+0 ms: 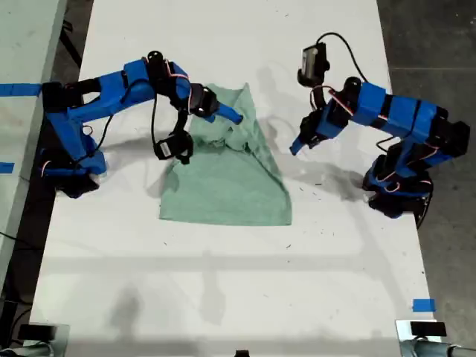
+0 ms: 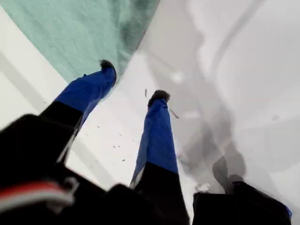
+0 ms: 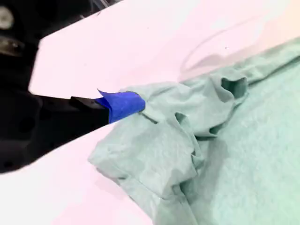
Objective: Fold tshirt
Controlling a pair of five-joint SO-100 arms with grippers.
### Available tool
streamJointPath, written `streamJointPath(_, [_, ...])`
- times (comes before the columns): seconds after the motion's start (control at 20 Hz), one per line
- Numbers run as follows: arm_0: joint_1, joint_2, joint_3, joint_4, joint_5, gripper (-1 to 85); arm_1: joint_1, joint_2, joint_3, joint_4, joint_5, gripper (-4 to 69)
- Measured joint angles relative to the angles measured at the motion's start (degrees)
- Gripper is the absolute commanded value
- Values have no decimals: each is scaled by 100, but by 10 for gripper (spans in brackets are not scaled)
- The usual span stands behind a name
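Exterior view, left: my second claw [image 1: 227, 115] sits at the bunched upper part of the tshirt [image 1: 230, 186], apparently pinching cloth; cannot tell for sure. Tshirt lies mid-frame on the white worktop [image 1: 223, 282], partly folded. Right: my first claw [image 1: 296, 146] is spread wide, empty, beside the cloth's edge. Mid-fold; next, flatten the bunched part.

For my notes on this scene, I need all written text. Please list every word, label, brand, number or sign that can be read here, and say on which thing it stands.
No text can be read in any view.
tshirt: plain, no print.
table: white, unmarked; the blue tape pieces carry no writing.
my first gripper and my second gripper: no label visible.
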Motion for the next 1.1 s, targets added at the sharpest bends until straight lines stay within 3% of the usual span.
streamJointPath(0.1, [237, 853, 1450, -475, -343, 328, -475, -114, 35, -281, 176, 147])
streamJointPath(0.3, [949, 1661, 3076, -896, -1063, 333, -1116, -756, 44, -703, 510, 171])
streamJointPath(0.45, [1406, 2118, 3850, -1099, -1556, 327, -1424, -984, 325, -967, 765, 296])
streamJointPath(0.6, [1547, 2751, 4737, -1468, -1890, 316, -1661, -984, 844, -1371, 1055, 335])
streamJointPath(0.75, [1600, 3630, 5563, -1828, -2074, 311, -1942, -1002, 1213, -1784, 1397, 326])
streamJointPath(1.1, [1591, 3911, 5774, -1881, -2153, 303, -2188, -1160, 1916, -2681, 2101, 295])
